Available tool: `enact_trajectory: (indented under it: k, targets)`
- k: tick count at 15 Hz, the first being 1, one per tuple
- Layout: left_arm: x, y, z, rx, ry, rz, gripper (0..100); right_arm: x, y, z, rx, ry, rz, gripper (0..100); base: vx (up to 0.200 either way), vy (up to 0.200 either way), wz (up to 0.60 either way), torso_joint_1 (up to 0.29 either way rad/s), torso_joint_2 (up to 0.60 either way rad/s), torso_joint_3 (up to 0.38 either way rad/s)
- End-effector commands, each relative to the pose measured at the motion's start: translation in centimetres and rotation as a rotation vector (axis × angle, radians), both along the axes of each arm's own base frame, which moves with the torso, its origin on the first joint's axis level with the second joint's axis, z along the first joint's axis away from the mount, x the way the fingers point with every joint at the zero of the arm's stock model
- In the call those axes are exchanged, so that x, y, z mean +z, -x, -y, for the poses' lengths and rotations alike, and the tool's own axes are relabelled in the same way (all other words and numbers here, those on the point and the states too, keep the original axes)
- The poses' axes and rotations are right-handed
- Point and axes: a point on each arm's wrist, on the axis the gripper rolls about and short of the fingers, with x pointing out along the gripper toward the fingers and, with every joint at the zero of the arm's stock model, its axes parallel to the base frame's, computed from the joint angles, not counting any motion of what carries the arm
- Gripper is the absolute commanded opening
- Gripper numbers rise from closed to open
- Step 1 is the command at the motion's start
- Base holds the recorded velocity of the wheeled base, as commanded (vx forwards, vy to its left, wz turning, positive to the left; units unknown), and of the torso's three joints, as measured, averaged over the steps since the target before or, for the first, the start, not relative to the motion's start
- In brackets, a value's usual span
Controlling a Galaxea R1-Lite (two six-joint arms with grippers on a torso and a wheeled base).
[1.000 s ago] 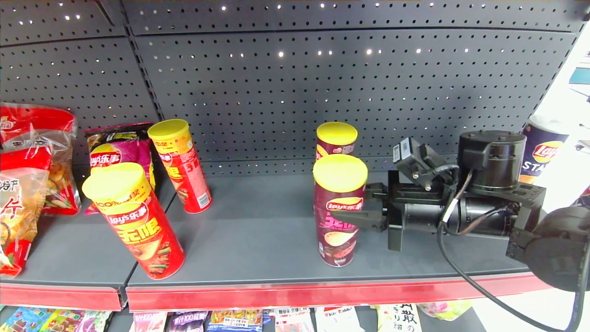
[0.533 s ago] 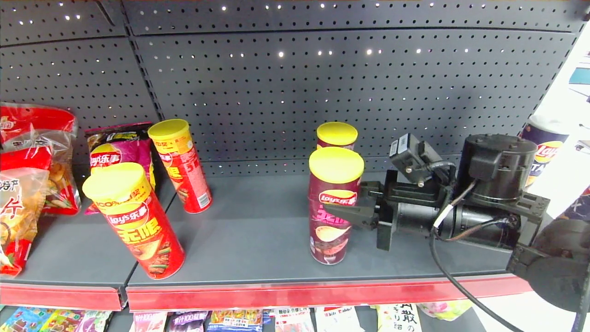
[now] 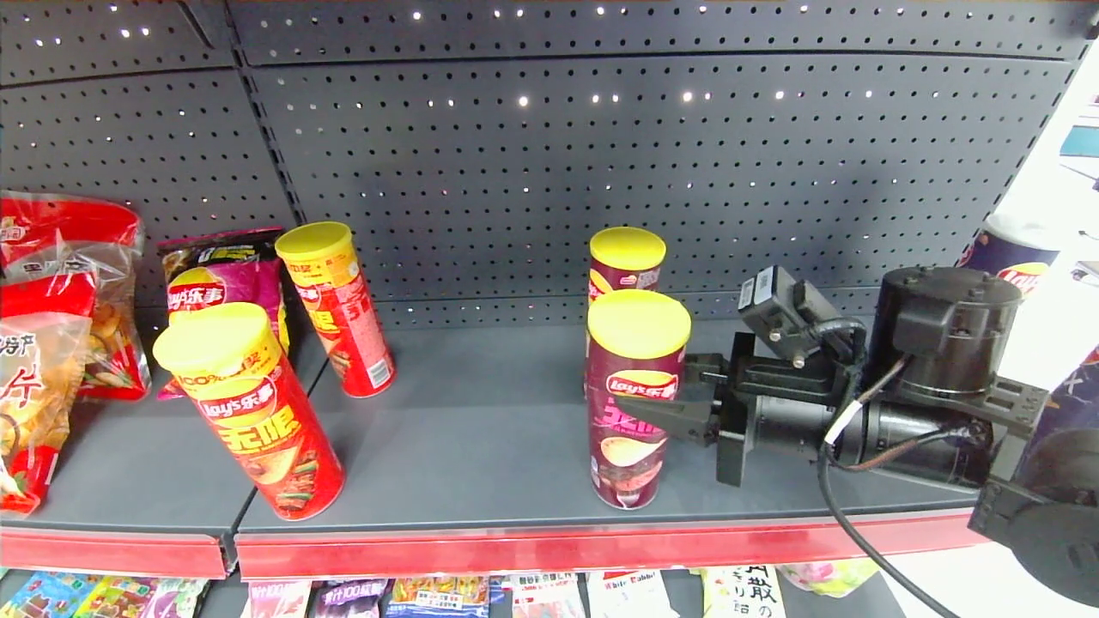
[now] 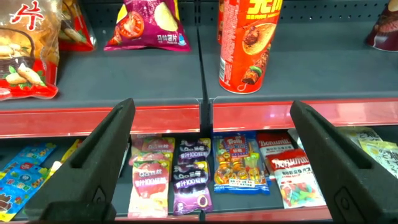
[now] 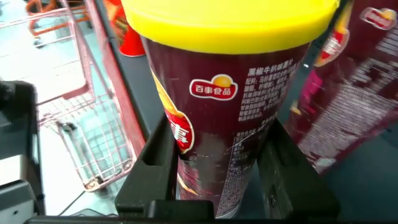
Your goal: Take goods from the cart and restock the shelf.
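Risk of toppling: tall maroon cardboard crisp can with yellow plastic lid (image 3: 634, 429) is upright at the near right of the grey metal shelf (image 3: 481, 429), close to its red front edge and just in front of a matching second maroon can (image 3: 625, 257). A tilted release or a snag on withdrawal could tip it off the edge or into its neighbour. Right pincer (image 3: 654, 384) is clamped around the can's middle. Left pincer (image 4: 205, 162) gapes wide, holding nothing.

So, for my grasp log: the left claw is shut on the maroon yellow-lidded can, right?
No, it is the right claw that is shut on the maroon yellow-lidded can; the head view shows it. The left claw hangs open.
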Motion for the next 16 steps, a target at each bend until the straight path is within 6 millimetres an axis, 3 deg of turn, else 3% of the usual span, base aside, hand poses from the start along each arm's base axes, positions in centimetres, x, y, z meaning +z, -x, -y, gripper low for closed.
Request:
enact_trajectory:
  k: [1, 16]
  targets:
    - [0.0, 0.0, 0.0, 0.000, 0.000, -0.001, 100, -0.1, 0.1, 0.2, -0.015, 0.004, -0.003, 0, 0.000, 0.000, 0.00, 0.000, 0.00, 0.000]
    - [0.0, 0.0, 0.0, 0.000, 0.000, -0.001, 100, -0.7, 0.5, -1.0, 0.015, -0.020, -0.043, 0, 0.000, 0.000, 0.00, 0.000, 0.00, 0.000]
